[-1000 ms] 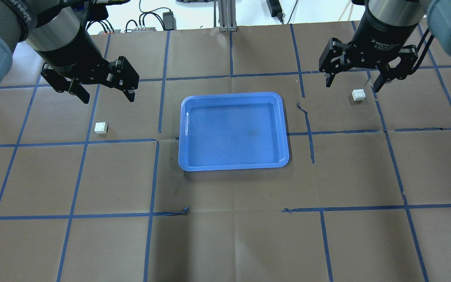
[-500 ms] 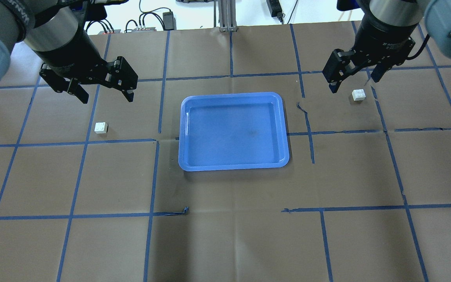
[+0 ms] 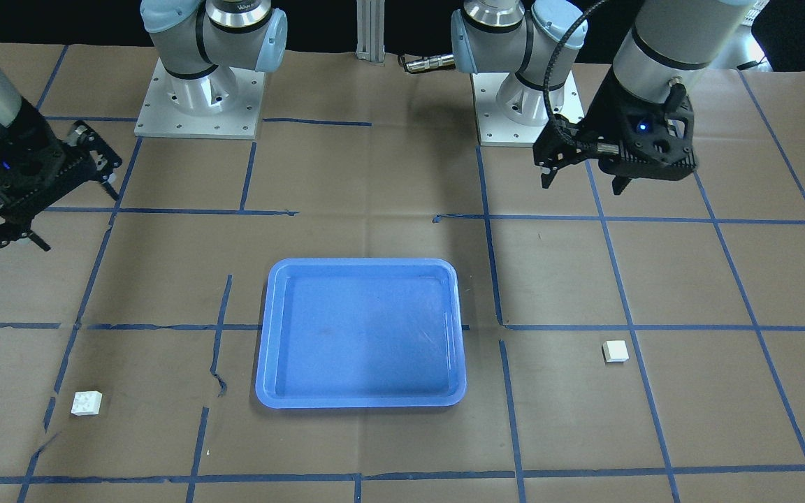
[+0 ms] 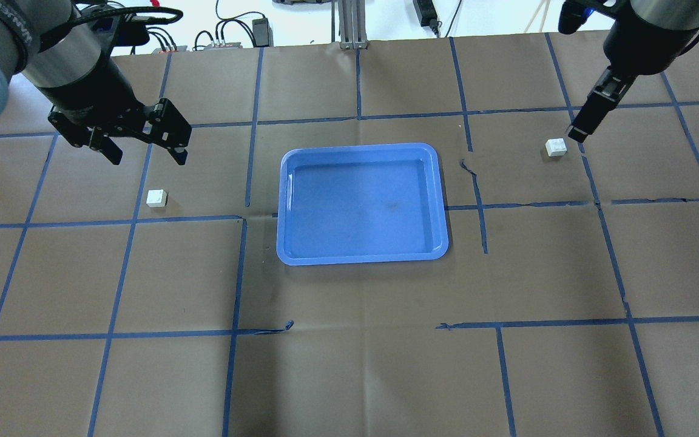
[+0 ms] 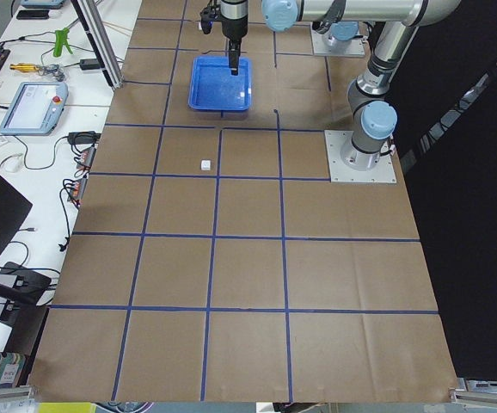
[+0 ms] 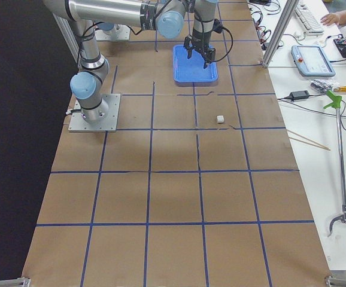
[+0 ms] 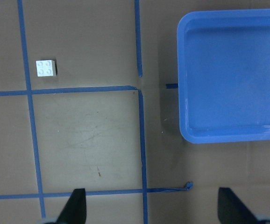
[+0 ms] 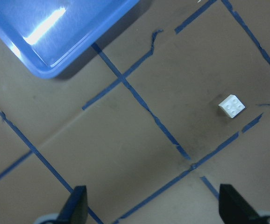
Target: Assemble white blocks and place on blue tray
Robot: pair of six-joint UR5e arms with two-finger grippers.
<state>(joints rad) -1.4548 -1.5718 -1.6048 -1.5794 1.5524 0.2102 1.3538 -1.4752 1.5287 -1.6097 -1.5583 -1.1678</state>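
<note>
The blue tray [image 4: 361,147] lies in the middle of the table and holds nothing. One white block [image 4: 156,198] lies left of it and another white block [image 4: 556,147] lies to the right, farther back. My left gripper [image 4: 148,159] hovers open and empty, behind the left block. My right gripper [image 4: 575,135] is seen edge-on just right of the right block. The right wrist view shows its fingers [image 8: 76,205] wide apart and the block [image 8: 231,106] ahead of them. The left wrist view shows the block [image 7: 46,68] and the tray [image 7: 186,93].
Brown paper with a grid of blue tape covers the table. The two arm bases [image 3: 196,98] stand at the robot's side of the table. Cables and a metal post [image 4: 349,24] lie beyond the far edge. Torn tape ends [image 4: 283,328] lie in front of the tray.
My right gripper has turned about its wrist, from broadside to edge-on in the overhead view, and shifted right. My left gripper has shifted a little to the left. Blocks and tray have not moved.
</note>
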